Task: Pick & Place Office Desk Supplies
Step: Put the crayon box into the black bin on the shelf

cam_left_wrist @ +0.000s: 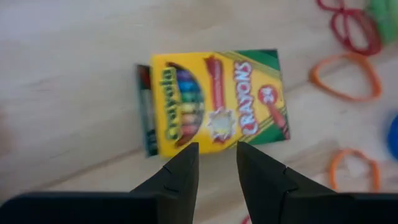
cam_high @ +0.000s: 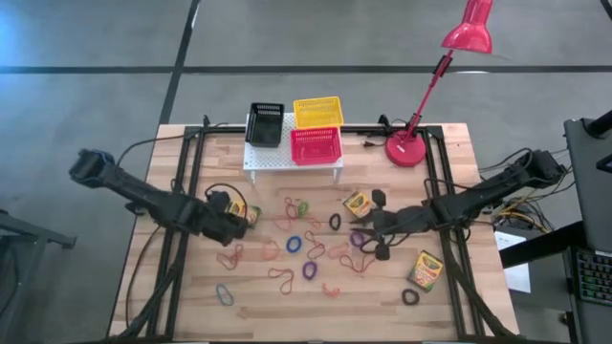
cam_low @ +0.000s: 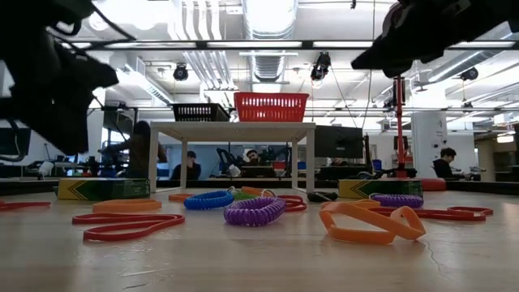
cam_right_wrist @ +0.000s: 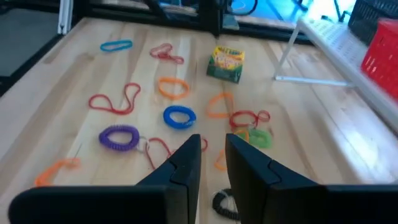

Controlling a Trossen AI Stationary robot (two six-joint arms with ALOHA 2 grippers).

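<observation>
My left gripper (cam_left_wrist: 217,158) hangs open by a narrow gap, raised above a yellow-and-green crayon box (cam_left_wrist: 211,102) that lies flat on the table's left half (cam_high: 237,208); its fingertips stand over the box's long edge. My right gripper (cam_right_wrist: 213,152) is also narrowly open, raised over the table's right-middle (cam_high: 375,226), with a black coil loop (cam_right_wrist: 224,205) beneath it. Two more crayon boxes (cam_high: 359,204) (cam_high: 425,270) lie flat. Coloured elastic loops (cam_high: 294,245) are strewn over the middle. Black (cam_high: 265,124), yellow (cam_high: 317,112) and pink-red (cam_high: 316,145) baskets stand on the white rack (cam_high: 256,158).
A red desk lamp (cam_high: 409,148) stands at the far right, its arm reaching up over the edge. The white rack stands on legs at the far middle. Red and orange (cam_low: 369,223) loops lie nearest the low camera. People sit in the room behind.
</observation>
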